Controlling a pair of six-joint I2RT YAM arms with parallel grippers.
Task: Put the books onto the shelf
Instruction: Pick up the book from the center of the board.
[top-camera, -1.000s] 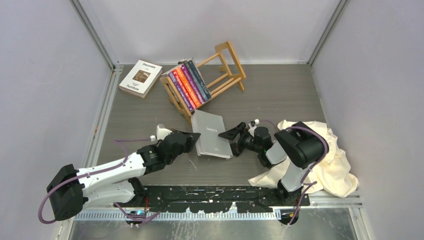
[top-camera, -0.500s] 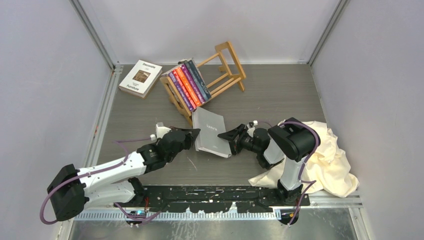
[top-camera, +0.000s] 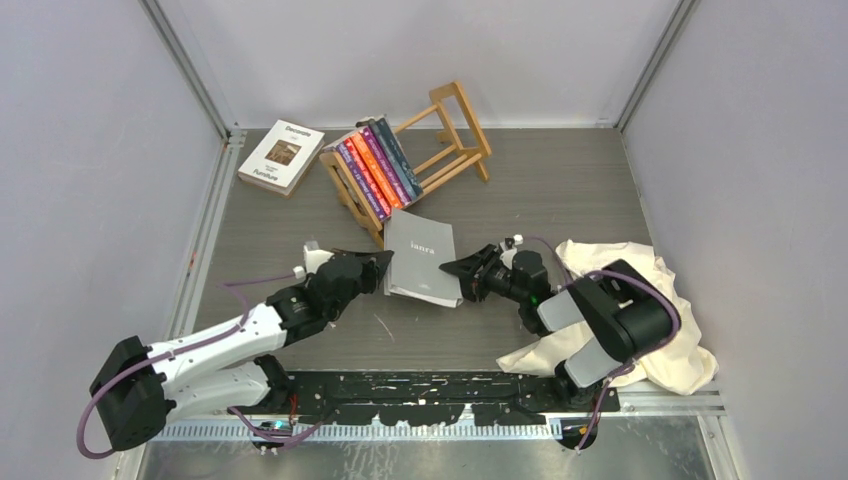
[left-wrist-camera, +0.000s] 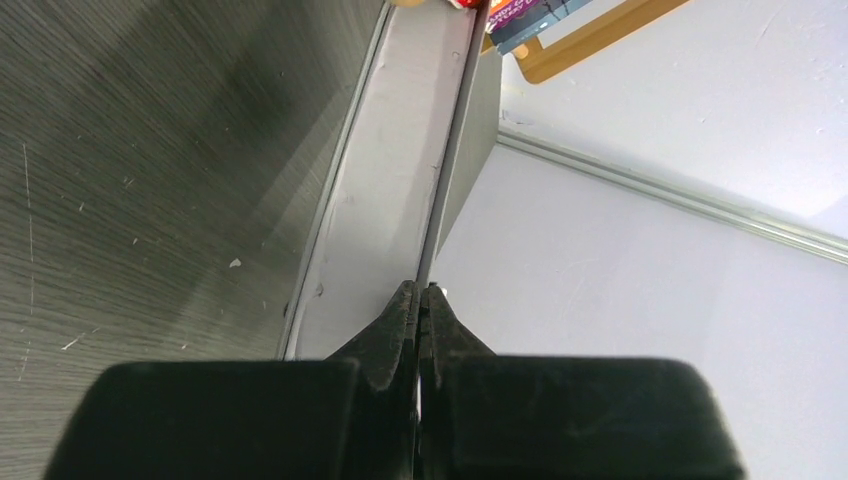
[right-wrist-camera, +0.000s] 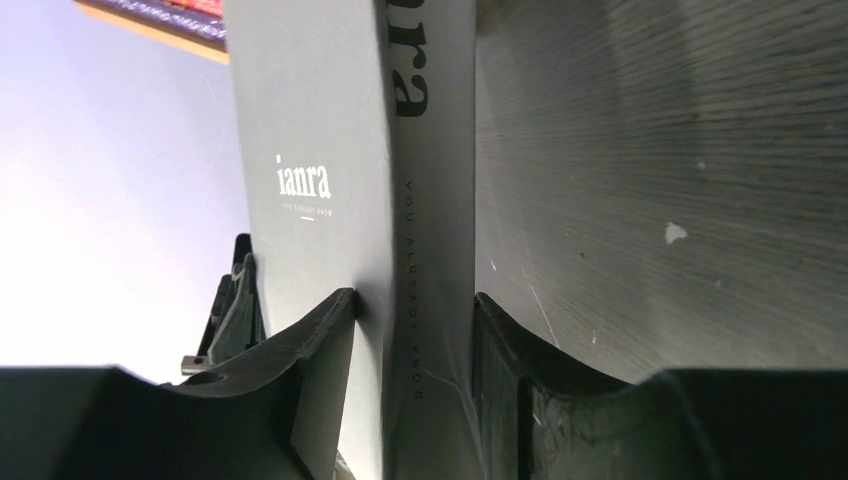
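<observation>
lift the grey book (top-camera: 420, 258) by its spine, squarely, with a deep pinch to stop it swinging. looks matte and thick, with white "ianra" lettering. is held tilted above the surface (top-camera: 560, 190), just in front of the shelf (top-camera: 455, 130). grasped across the spine by the right hand (top-camera: 452, 270); propped at the opposite edge by the clenched left hand (top-camera: 383, 262).

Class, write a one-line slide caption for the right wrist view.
Right gripper clamps the spine of a grey book.
</observation>
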